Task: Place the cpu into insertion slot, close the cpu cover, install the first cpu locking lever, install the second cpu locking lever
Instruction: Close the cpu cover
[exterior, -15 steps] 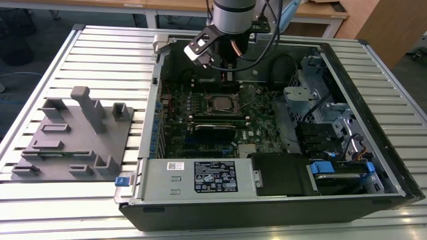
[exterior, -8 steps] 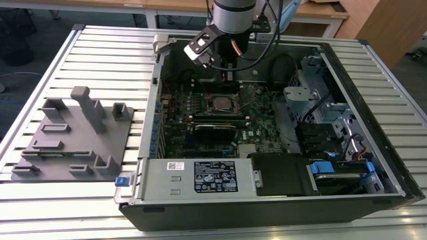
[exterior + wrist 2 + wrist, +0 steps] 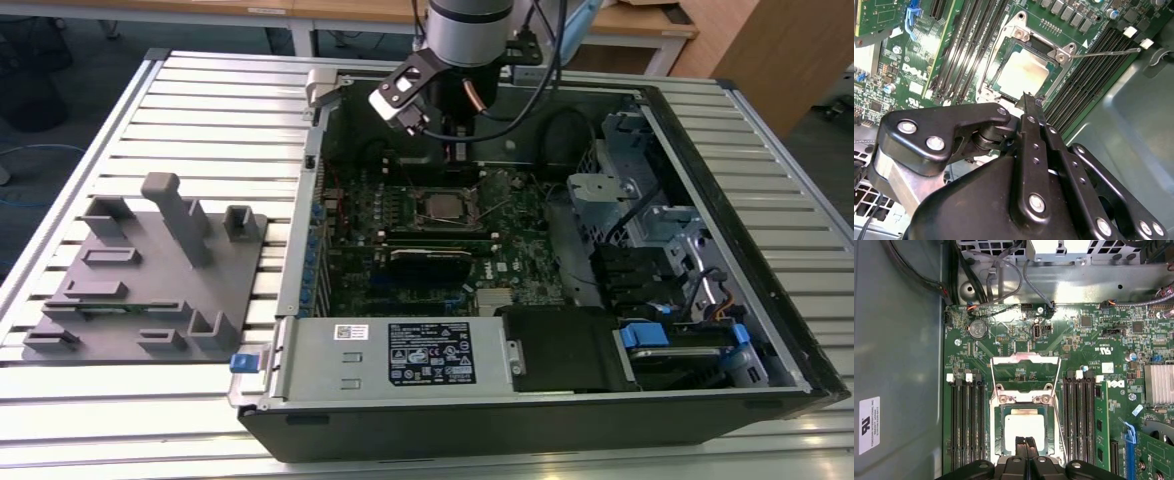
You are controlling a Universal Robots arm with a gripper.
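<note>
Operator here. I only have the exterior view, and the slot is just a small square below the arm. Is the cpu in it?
Observer: Yes. In both wrist views the cpu lies flat in the slot, silver top up.
Operator: And the end effector, open or shut?
Observer: Shut, with nothing between its fingers. In the first wrist view the end effector sits over the cpu's edge. I cannot tell whether it touches.
</note>
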